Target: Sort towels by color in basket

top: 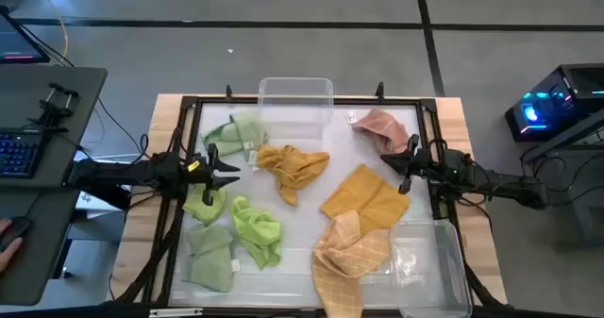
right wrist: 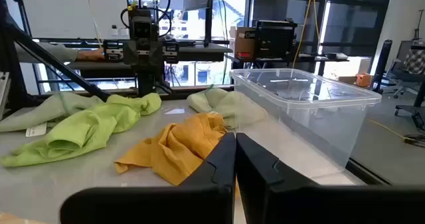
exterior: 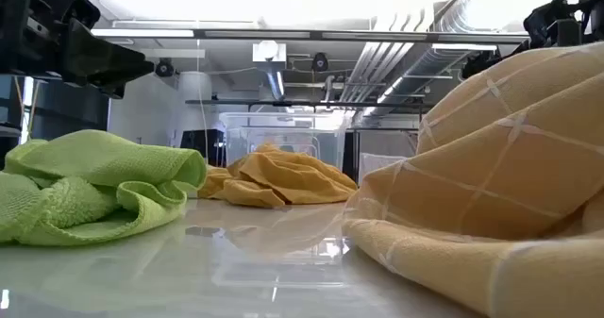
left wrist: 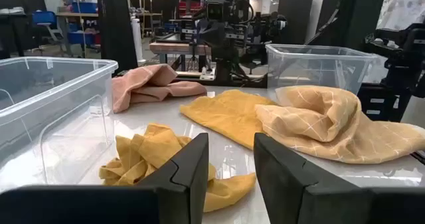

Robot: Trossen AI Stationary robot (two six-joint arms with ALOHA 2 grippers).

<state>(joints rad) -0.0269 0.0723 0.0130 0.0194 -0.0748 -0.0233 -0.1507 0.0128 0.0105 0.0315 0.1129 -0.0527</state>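
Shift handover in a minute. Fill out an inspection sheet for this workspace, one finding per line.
Surface: white table inside a dark frame, glossy, with no spill visible.
Job's things: green towels lie loose on the left arm's side, mustard towels in the middle and toward the right arm, and one pink towel at the far right corner. None are in a bin.
Bins: one clear bin at the far edge, one clear bin at the near right corner.
Clutter: nothing seen.
Grippers: left gripper open and empty, right gripper shut and empty.
Cables: cords run off the table's left.
Surroundings: keyboard on a side desk, lit computer.
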